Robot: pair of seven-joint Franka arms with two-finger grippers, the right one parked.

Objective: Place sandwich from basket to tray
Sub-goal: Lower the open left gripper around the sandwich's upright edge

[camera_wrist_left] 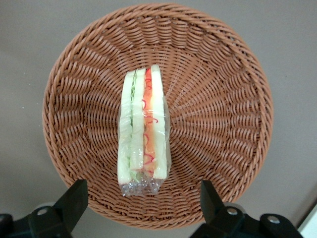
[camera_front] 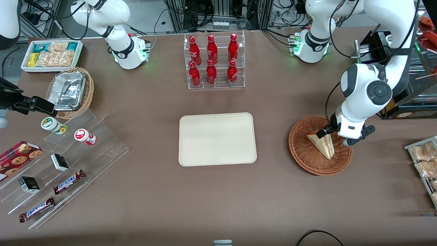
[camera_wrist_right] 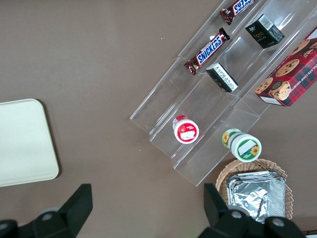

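Note:
The clear-wrapped sandwich (camera_front: 322, 145) (camera_wrist_left: 143, 129), a pale wedge with a red-orange and green filling stripe, lies in the round reddish-brown wicker basket (camera_front: 297, 150) (camera_wrist_left: 223, 114) toward the working arm's end of the table. My left gripper (camera_front: 336, 138) (camera_wrist_left: 142, 198) hangs well above the basket, over the part farther from the front camera. It is open, with its black fingers (camera_wrist_left: 74, 201) spread wider than the sandwich and nothing between them. The cream tray (camera_front: 217, 139) (camera_wrist_right: 22, 141) lies bare at the table's middle, beside the basket.
A clear rack of red bottles (camera_front: 214, 61) stands farther back than the tray. Toward the parked arm's end are a snack box (camera_front: 51, 54), a tan basket of foil containers (camera_front: 70, 92) and a stepped acrylic shelf (camera_front: 68, 160). Snack packets (camera_front: 425, 160) lie beside the basket.

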